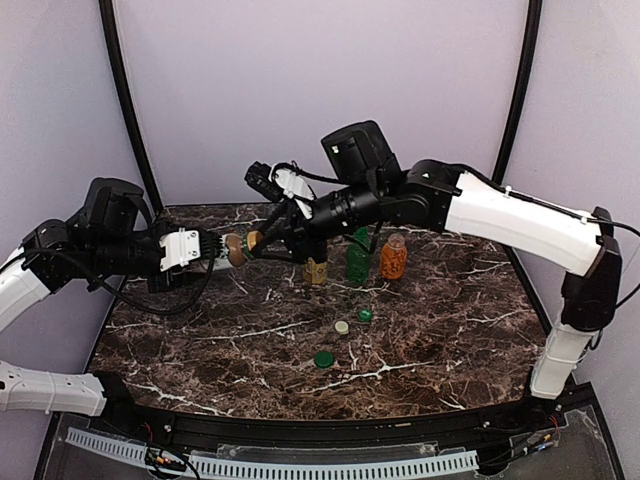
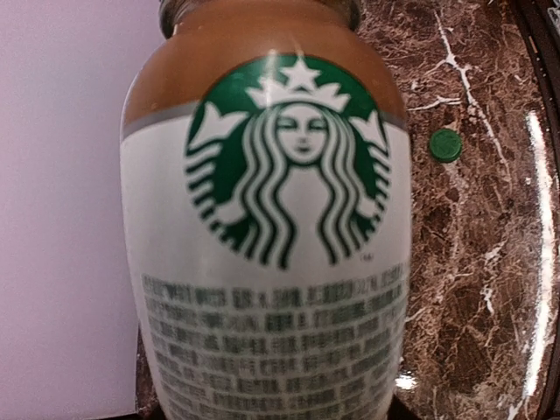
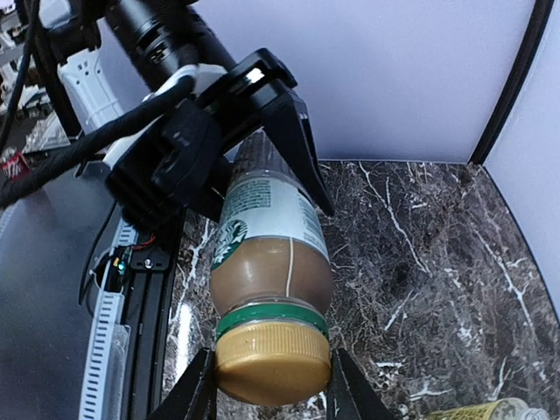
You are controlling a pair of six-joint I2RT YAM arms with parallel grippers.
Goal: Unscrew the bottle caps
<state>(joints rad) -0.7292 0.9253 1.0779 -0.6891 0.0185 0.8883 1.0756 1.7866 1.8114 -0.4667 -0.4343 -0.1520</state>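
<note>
Plastic caps first, 3 of them loose toward the near edge of the marble table [image 1: 450,330], below and to the right of the coffee bottle [image 3: 271,254]: a dark green cap [image 1: 324,358], a cream cap [image 1: 342,327] and a small green cap [image 1: 365,314]. Probably off 3 bottles already, so left lying out of the way. Next, up off the marble, the coffee bottle itself, tipped on its side in mid-air between both arms. Clamped round its label end by the left gripper [image 1: 218,248], presumably to stop the body turning. Pinched at its other end by the right gripper [image 3: 271,385], both fingers pressed against the gold cap [image 3: 273,354], squared to the neck for twisting. No gap showing between that cap and the green neck ring [image 3: 271,313], so likely not yet loosened. Farthest, behind and to the right of the coffee bottle, upright in a row: yellow-liquid bottle [image 1: 316,268], green bottle [image 1: 358,256], orange bottle [image 1: 394,257], parked beneath the right arm.
</note>
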